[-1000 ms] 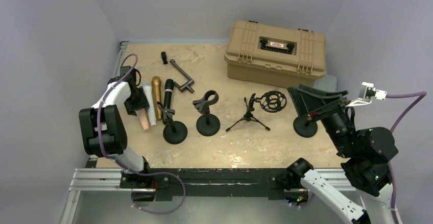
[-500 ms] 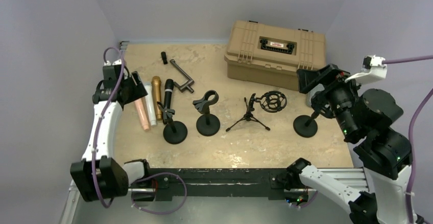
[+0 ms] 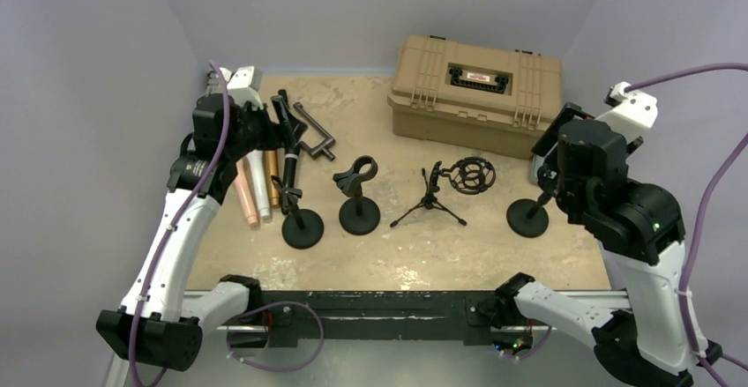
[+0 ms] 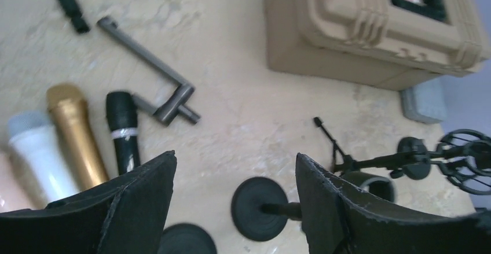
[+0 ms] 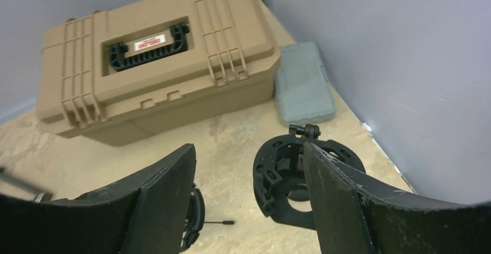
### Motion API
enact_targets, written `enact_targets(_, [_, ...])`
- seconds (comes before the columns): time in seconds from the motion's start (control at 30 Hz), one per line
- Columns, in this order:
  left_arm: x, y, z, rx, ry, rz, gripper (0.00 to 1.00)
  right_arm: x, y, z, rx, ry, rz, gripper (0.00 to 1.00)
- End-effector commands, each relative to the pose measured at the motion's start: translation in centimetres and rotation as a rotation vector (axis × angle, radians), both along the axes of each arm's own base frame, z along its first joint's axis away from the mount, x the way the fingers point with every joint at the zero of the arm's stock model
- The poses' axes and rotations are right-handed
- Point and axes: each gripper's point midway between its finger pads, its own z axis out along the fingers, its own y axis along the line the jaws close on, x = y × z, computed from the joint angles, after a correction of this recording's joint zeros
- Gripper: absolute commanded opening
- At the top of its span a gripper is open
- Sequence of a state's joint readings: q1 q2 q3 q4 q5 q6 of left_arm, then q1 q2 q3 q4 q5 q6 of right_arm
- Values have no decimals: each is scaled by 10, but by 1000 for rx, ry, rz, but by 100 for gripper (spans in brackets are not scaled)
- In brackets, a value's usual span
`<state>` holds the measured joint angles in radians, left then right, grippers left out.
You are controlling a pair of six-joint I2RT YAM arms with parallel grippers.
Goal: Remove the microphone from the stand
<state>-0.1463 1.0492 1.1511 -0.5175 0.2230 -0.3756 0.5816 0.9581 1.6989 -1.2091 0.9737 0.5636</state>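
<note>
Left arm (image 3: 176,228) risen above microphone (image 3: 288,175), right arm (image 3: 631,219) upright, fingers (image 4: 139,208) parted

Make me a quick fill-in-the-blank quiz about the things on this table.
The microphone nearest the stands is ___. The gold microphone lies between it and a ___ one. The left hand holds ___.
Missing words: black, white, nothing.
</note>
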Motion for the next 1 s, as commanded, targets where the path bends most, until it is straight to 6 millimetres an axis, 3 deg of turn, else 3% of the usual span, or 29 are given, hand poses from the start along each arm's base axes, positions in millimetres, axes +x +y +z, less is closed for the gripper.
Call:
enact_targets(0.0, [4,-34,63,-30,-214,-142,73,24,-11,-3,-36,14,-136,66])
enact_targets(0.13, [-3,-45,55,-78,-219,-203,75,60,-46,-10,-57,57,-144,67])
enact_targets(0.23, [-11,-52,54,-105,-221,-238,78,76,-71,-17,-16,86,-163,66])
enact_targets(0.33, [-16,-58,50,-124,-209,-277,81,86,-82,-22,64,62,-121,66])
enact_targets(0.43, [-17,-65,48,-155,-194,-314,81,94,-88,-44,186,54,-59,62])
enact_targets(0.57, [-22,-79,47,-204,-180,-400,83,88,-94,-70,259,35,-47,59])
enact_targets(0.77, [-29,-90,50,-229,-187,-459,83,59,-104,-55,165,9,-136,65])
enact_targets(0.87, [-33,-93,52,-231,-196,-474,83,53,-99,-50,159,-29,-122,71])
enact_targets(0.97, [-35,-93,51,-224,-204,-477,83,47,-103,-52,172,-53,-175,88])
